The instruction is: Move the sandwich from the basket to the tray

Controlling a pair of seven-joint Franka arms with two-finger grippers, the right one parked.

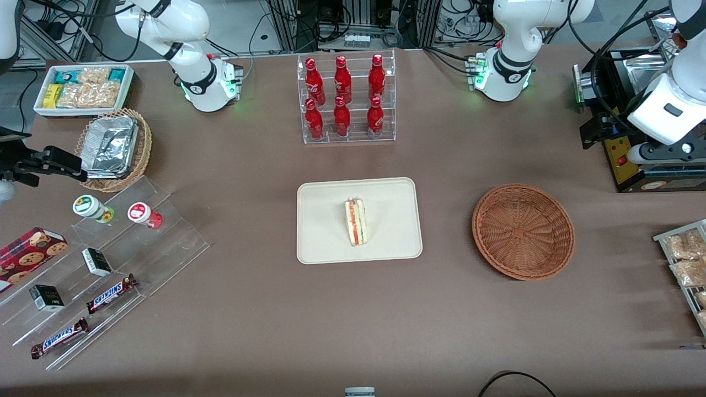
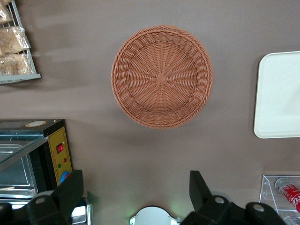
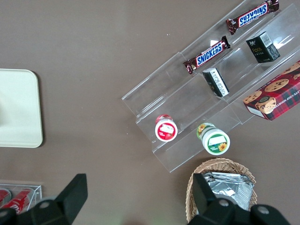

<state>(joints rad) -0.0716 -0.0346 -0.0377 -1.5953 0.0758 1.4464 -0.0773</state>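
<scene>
We log the brown desk (image 1: 353,309) first, as it carries everything. On it, near the middle, lies the tray (image 1: 325,242), flat and cream-beige. Beside the tray, toward the working arm's end of the desk, sits the basket (image 1: 523,231); the two are apart, with bare desk between them. Farther from the front camera than the tray stands a clear rack of red bottles (image 1: 346,99).

The basket holds nothing: the wrist view looks straight down into the basket (image 2: 161,77) and we see only bare weave. The sandwich (image 1: 357,222) stands on its edge near the tray's centre, filling stripe showing, nothing touching it.

The gripper (image 2: 133,197) hangs high above the desk, well above the basket and nearer the arm's base than it. Its fingers (image 2: 70,190) are spread wide, with nothing between them.

Our reading: the transfer itself looks finished, sandwich out of the basket and resting on the tray, released. What remains, if anything, seems to be only the arm settling to rest; we see no further object to move.
</scene>
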